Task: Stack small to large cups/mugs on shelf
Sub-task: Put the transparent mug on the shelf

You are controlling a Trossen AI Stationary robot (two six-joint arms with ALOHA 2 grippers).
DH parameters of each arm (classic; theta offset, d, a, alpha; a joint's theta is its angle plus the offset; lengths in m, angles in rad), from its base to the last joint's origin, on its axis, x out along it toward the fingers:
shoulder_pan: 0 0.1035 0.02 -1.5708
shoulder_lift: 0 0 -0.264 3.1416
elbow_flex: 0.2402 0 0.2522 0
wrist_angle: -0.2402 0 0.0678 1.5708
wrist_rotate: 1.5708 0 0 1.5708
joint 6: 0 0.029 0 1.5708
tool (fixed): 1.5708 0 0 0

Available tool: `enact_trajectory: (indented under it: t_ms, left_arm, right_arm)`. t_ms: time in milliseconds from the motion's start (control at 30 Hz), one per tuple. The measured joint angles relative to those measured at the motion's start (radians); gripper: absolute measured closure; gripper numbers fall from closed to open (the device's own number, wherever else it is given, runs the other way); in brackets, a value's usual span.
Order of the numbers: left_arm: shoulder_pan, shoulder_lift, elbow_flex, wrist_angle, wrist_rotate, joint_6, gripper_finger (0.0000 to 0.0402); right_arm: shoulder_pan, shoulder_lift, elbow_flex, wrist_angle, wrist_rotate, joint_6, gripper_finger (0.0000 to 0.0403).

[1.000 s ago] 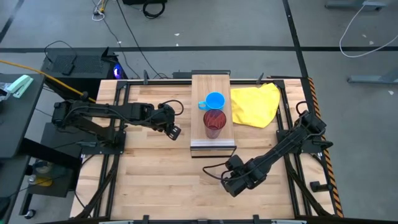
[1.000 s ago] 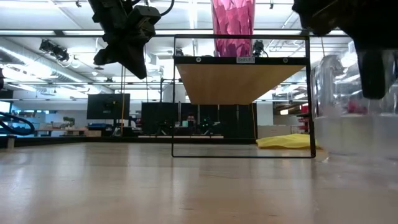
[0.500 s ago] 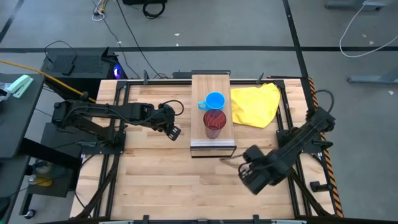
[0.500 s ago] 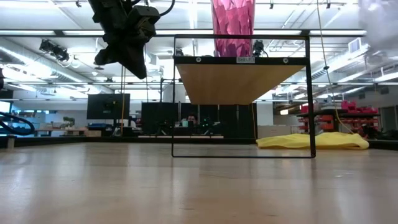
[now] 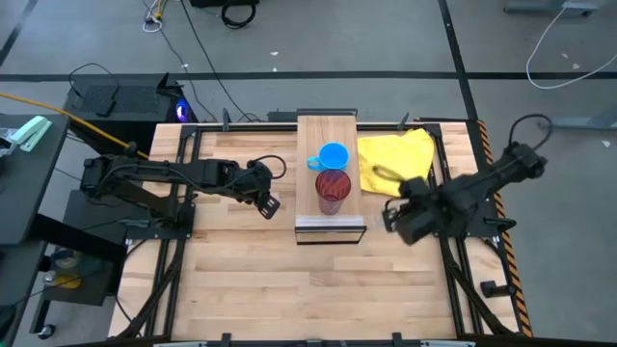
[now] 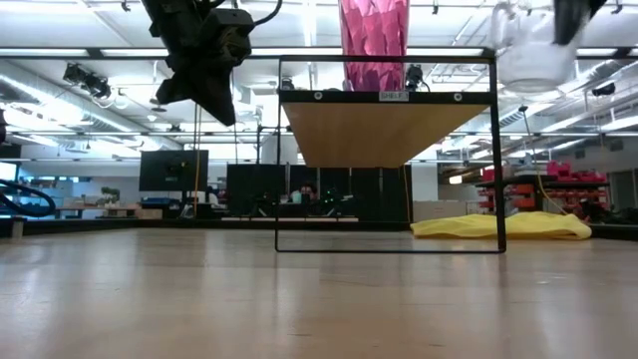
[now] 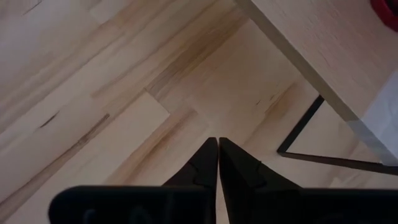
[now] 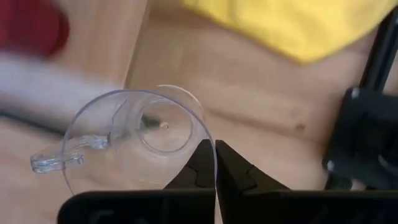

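Raised beside the light wooden shelf [image 5: 330,188], the large clear glass cup [image 8: 134,140] is pinched by the closed right gripper [image 8: 215,163]; the left gripper [image 7: 217,163] is shut, empty; the shelf's small label reads "SHELF".

One red tumbler [image 5: 333,192], one blue mug [image 5: 333,156], one clear cup [image 8: 134,140], one shelf [image 5: 328,130], one yellow cloth [image 5: 395,161]

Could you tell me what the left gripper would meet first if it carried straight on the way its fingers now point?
Probably the bare tabletop just short of the shelf. The left gripper, shut and empty, points down at the planks beside the shelf's dark frame, though depth is hard to judge.
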Motion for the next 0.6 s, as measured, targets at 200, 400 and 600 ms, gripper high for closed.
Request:
enact_trajectory:
  t_ms: [200, 400, 600]
  left_arm:
    - [0.001, 0.0, 0.0, 0.001, 0.0, 0.013, 0.0375]
    - [0.001, 0.0, 0.0, 0.001, 0.0, 0.009, 0.0381]
    - [0.001, 0.0, 0.0, 0.022, 0.0, -0.03, 0.0384]
  right_arm:
    - [-0.243, -0.132, -0.019, -0.001, 0.145, -0.166, 0.0403]
    - [-0.585, -0.162, 0.047, 0.003, 0.236, -0.45, 0.0403]
    - [-0.869, -0.109, 0.166, 0.25, 0.223, -0.844, 0.0402]
